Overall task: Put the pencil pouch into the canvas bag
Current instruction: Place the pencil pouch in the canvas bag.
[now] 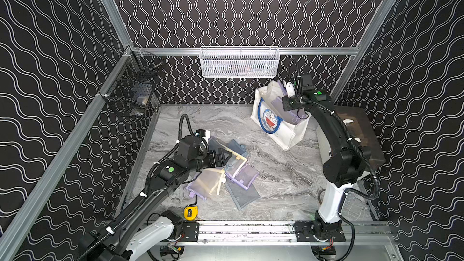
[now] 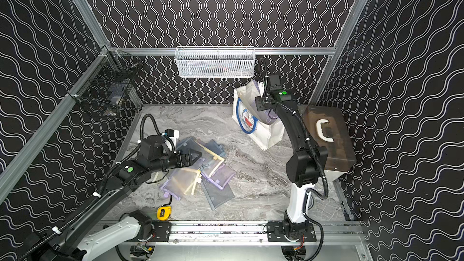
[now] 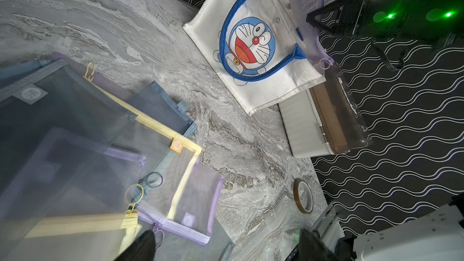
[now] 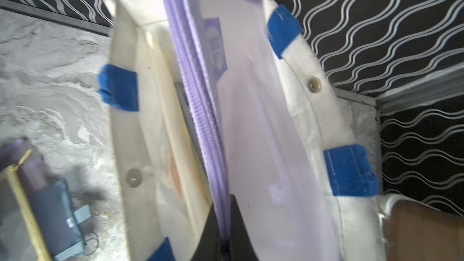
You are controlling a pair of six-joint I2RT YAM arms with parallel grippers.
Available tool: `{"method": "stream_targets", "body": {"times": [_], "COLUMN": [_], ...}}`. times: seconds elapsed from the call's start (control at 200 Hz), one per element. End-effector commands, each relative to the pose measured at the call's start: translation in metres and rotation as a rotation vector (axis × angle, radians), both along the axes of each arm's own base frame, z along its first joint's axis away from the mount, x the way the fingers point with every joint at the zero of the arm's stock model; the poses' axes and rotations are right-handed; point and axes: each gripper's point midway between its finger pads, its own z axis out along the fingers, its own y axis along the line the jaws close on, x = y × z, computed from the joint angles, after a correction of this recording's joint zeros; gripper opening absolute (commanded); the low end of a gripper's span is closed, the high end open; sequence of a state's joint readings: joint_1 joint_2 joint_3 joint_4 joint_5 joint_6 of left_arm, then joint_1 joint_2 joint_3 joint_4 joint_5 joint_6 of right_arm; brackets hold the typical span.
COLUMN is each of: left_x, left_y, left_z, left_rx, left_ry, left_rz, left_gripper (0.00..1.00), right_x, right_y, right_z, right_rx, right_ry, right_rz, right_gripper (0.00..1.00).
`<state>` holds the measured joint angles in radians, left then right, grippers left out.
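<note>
The right arm reaches up and back, its right tool (image 4: 225, 223) pinched shut on the zip edge of the lilac translucent mesh pencil pouch (image 4: 253, 126). The pouch hangs partly inside the open mouth of the white boxy canvas bag (image 1: 288, 136). The left arm stretches low over the grey marbled bench (image 1: 288, 184), its left tool (image 1: 222, 158) spread wide and empty above flat mesh pouches (image 1: 234, 173).
</note>
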<state>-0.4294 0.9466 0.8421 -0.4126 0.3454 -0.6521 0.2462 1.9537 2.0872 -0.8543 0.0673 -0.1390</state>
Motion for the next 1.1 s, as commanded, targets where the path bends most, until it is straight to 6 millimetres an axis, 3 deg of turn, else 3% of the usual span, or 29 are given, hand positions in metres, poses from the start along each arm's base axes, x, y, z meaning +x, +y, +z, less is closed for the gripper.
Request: {"method": "stream_targets", "body": {"times": [0.0, 0.24, 0.555, 0.796, 0.801, 0.831, 0.941, 0.956, 1.096], "left_x": [-0.002, -0.004, -0.006, -0.006, -0.006, -0.006, -0.006, -0.006, -0.010], "left_y": [-0.001, 0.001, 0.004, 0.003, 0.004, 0.005, 0.010, 0.010, 0.020], "left_z": [0.001, 0.002, 0.010, -0.005, -0.006, -0.009, -0.025, -0.028, -0.055], "left_rx": [0.003, 0.024, 0.130, 0.146, 0.147, 0.155, 0.200, 0.207, 0.248], "left_ry": [-0.021, -0.026, -0.056, -0.020, -0.018, -0.006, 0.038, 0.044, 0.106], "left_rz": [-0.019, -0.034, -0.103, -0.100, -0.098, -0.095, -0.087, -0.087, -0.068], "left_gripper": [0.93, 0.93, 0.93, 0.92, 0.92, 0.92, 0.92, 0.92, 0.92], "right_x": [-0.004, -0.003, -0.014, -0.015, -0.014, -0.013, -0.015, -0.017, -0.026], "right_y": [0.016, 0.027, 0.006, 0.012, 0.012, 0.014, 0.019, 0.019, 0.025], "right_z": [-0.001, -0.009, -0.043, -0.056, -0.063, -0.069, -0.063, -0.049, -0.013], "right_rx": [0.055, 0.055, -0.042, -0.022, -0.025, -0.023, 0.015, 0.030, 0.082], "right_ry": [0.019, 0.043, 0.128, 0.177, 0.192, 0.209, 0.197, 0.165, 0.078], "right_rz": [0.029, 0.044, -0.020, -0.013, -0.014, -0.011, -0.006, -0.003, -0.012], "right_gripper": [0.00, 0.00, 0.00, 0.00, 0.00, 0.06, 0.30, 0.33, 0.55]}}
